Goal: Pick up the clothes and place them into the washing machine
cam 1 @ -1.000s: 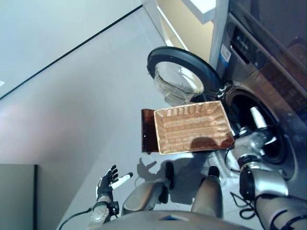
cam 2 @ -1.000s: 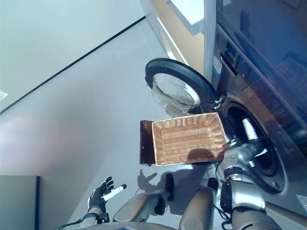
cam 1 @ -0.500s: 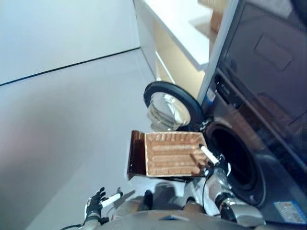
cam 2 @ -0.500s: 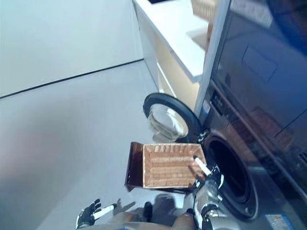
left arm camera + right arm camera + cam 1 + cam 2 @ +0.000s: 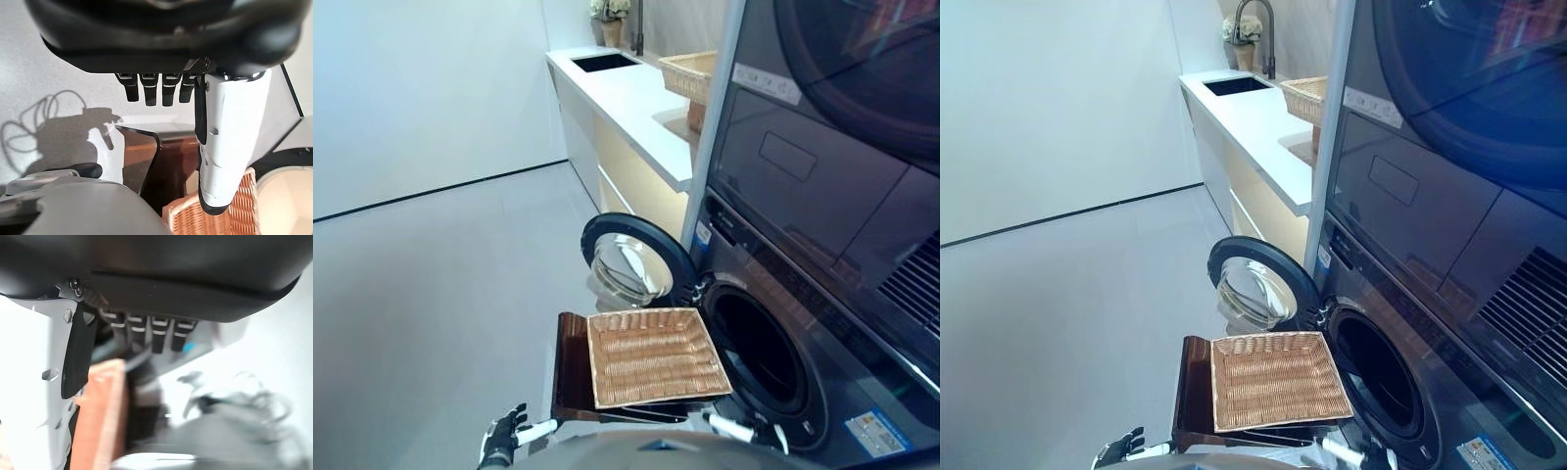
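The shallow wicker basket [image 5: 656,357] rests on the low dark brown box [image 5: 570,367] beside the washing machine. Its woven bottom shows bare. The machine's round door [image 5: 631,264] stands open to the left of the dark drum opening [image 5: 756,348]. My left hand [image 5: 501,441] hangs low at the near left of the box, open, fingers straight in the left wrist view [image 5: 166,34]. My right hand [image 5: 736,428] is low at the basket's near right corner, open and empty, as the right wrist view [image 5: 161,279] also shows.
A white counter [image 5: 636,98] with a sink and a faucet [image 5: 1255,20] runs along the wall beyond the machine. A second wicker basket [image 5: 690,73] sits on it. A dark appliance [image 5: 842,59] is stacked above the washer. Grey floor [image 5: 431,294] spreads to the left.
The camera has swung upward, so the whole picture has shifted. My right hand has drawn back from the drum mouth, past the basket's corner, to below its near edge.
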Available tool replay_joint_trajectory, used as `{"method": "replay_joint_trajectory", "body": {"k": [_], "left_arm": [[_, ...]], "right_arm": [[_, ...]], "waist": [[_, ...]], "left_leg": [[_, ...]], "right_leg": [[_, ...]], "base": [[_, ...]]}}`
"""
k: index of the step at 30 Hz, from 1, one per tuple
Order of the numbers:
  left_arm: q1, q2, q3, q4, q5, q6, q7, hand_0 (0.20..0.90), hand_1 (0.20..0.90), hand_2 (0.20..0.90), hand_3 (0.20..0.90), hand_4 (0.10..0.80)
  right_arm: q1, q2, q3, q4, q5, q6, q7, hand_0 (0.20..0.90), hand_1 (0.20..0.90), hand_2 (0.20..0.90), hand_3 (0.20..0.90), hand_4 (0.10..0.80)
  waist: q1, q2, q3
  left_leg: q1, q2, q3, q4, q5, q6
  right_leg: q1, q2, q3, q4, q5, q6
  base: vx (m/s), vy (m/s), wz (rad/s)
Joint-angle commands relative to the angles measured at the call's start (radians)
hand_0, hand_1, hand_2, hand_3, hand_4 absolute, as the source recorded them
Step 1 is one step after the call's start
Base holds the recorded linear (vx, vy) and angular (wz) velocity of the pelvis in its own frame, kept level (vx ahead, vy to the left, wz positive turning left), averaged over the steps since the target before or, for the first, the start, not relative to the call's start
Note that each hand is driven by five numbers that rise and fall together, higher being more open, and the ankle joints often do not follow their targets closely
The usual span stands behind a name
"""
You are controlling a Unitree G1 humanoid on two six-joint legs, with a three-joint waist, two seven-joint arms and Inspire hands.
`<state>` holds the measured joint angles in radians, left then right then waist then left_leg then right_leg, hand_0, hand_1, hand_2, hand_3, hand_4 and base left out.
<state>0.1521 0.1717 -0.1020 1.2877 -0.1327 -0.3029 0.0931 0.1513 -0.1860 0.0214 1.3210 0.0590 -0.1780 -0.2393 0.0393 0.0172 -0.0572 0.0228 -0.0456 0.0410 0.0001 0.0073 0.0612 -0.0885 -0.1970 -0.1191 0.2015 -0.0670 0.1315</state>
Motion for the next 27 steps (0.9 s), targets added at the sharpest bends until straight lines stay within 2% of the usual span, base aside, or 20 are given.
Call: {"method": "replay_joint_trajectory", "body": {"k": [1, 7, 16, 27], "left_arm": [[-0.041, -0.02, 0.011, 0.045, 0.037, -0.01, -0.032, 0.9, 0.9, 0.9, 0.9, 0.8], [-0.046, -0.028, -0.014, 0.071, 0.094, 0.014, -0.064, 0.9, 0.9, 0.9, 0.9, 0.8], [-0.048, -0.035, -0.039, 0.061, 0.105, 0.022, -0.052, 0.9, 0.9, 0.9, 0.9, 0.8], [-0.047, -0.05, -0.041, 0.056, 0.074, 0.032, -0.052, 0.9, 0.9, 0.9, 0.9, 0.8]], "right_arm": [[-0.041, -0.045, 0.063, 0.061, -0.17, 0.013, 0.001, 0.9, 0.9, 0.9, 0.9, 0.8], [-0.036, -0.064, -0.013, 0.127, -0.145, 0.034, -0.001, 0.9, 0.9, 0.9, 0.9, 0.8], [-0.052, -0.049, -0.007, 0.115, -0.118, 0.028, -0.01, 0.9, 0.9, 0.9, 0.9, 0.8], [-0.074, -0.058, -0.007, 0.134, -0.109, 0.037, -0.027, 0.9, 0.9, 0.9, 0.9, 0.8]], "waist": [[-0.011, -0.015, -0.012], [-0.028, -0.018, -0.025], [-0.037, -0.022, -0.035], [-0.046, -0.011, -0.032]], "left_leg": [[-0.031, 0.001, 0.0, -0.009, 0.005, -0.077], [-0.009, 0.019, -0.001, -0.002, 0.0, -0.078], [0.007, 0.039, -0.002, -0.007, 0.003, -0.083], [0.006, 0.046, -0.005, -0.014, 0.005, -0.086]], "right_leg": [[0.106, 0.025, -0.008, -0.166, 0.066, -0.021], [0.126, 0.04, -0.002, -0.156, 0.053, -0.026], [0.143, 0.054, 0.0, -0.161, 0.043, -0.031], [0.14, 0.06, -0.002, -0.161, 0.037, -0.036]], "base": [[-0.051, -0.067, -0.14], [-0.008, -0.071, 0.0], [-0.006, -0.041, -0.02], [0.0, 0.0, 0.0]]}}
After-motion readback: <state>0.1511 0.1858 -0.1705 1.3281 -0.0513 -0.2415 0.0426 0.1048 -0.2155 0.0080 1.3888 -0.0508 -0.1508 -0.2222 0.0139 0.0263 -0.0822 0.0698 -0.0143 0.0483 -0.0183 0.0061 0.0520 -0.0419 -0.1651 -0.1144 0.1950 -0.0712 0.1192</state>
